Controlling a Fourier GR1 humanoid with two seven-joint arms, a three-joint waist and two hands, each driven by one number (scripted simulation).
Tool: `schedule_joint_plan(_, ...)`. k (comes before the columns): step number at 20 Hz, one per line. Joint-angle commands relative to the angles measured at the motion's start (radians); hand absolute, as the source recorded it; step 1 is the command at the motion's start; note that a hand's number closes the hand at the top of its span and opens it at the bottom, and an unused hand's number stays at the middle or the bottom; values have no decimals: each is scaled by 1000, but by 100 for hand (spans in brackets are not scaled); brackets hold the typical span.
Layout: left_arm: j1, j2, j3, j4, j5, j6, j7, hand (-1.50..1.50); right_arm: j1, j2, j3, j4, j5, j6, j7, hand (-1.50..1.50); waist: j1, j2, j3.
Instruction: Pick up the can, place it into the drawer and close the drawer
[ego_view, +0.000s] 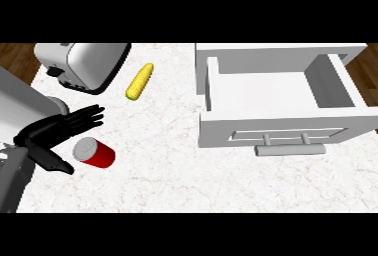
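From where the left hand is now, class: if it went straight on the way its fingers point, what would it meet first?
Probably the corn cob. The left hand has its fingers aimed up and right, passing above the red can. Depth is unclear.

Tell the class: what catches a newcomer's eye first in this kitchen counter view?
The red can at lower left, lying beside the open left hand. Next the white drawer, pulled open at right with nothing visible inside, and the yellow corn cob near the toaster at upper left.

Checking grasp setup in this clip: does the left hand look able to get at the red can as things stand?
Probably yes. The left hand is open right beside the can, fingers above it and thumb below, with nothing between them; the corn lies well clear.
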Motion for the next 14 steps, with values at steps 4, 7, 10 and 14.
schedule_joint_plan(4,10,26,-59,105,-133,-65,-261,-150,-19,-57,-68,40,-59,19,19,-150,-2,0,0)
schedule_joint_plan(7,14,21,-87,145,-168,-22,-324,-150,-12,-30,-36,-2,-58,16,33,-150,-7,4,-1)
schedule_joint_plan(10,12,1,-119,160,-169,-23,-342,-150,14,-17,-41,-48,-80,8,66,-150,-2,-2,0)
schedule_joint_plan(14,-8,-34,-161,211,-191,20,-383,-150,17,6,-32,-32,-60,16,48,-150,-13,2,-1)
